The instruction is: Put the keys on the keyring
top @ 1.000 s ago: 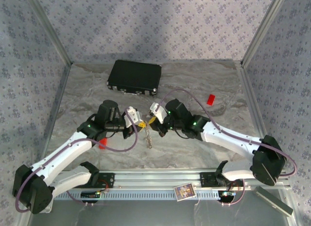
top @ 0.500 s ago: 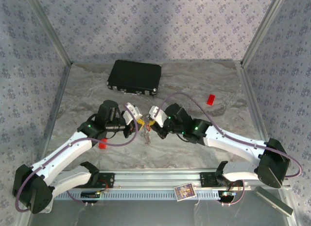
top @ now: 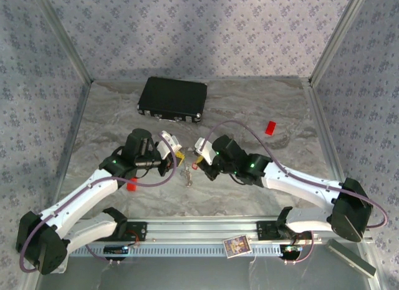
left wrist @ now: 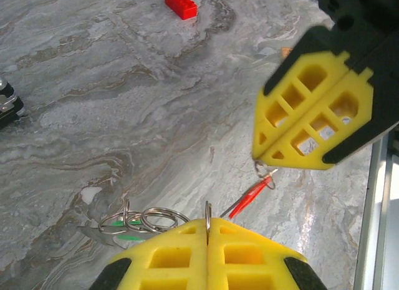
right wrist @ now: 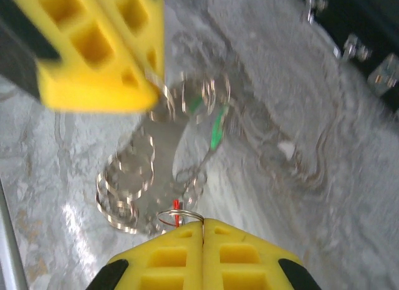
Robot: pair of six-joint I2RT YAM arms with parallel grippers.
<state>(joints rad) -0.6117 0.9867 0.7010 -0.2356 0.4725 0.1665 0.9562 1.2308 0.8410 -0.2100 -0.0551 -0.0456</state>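
Yellow-fingered, your left pincer (left wrist: 209, 222) is clamped fully closed on the keyring (left wrist: 163, 216), with the green key (left wrist: 134, 237) hanging from it over the worktop (left wrist: 124, 103). Your right pincer (left wrist: 260, 158), likewise closed, nips the red key (left wrist: 252, 195) by its small ring, close beside.

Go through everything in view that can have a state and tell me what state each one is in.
left gripper: shut, pinching a loop of the keyring.
right gripper: shut on the red key's small ring.
keyring: hanging from the left gripper.
red key: dangling from the right gripper.
green key: among the keyring's loops.
black case: closed, flat on the table.
red block: loose on the table.
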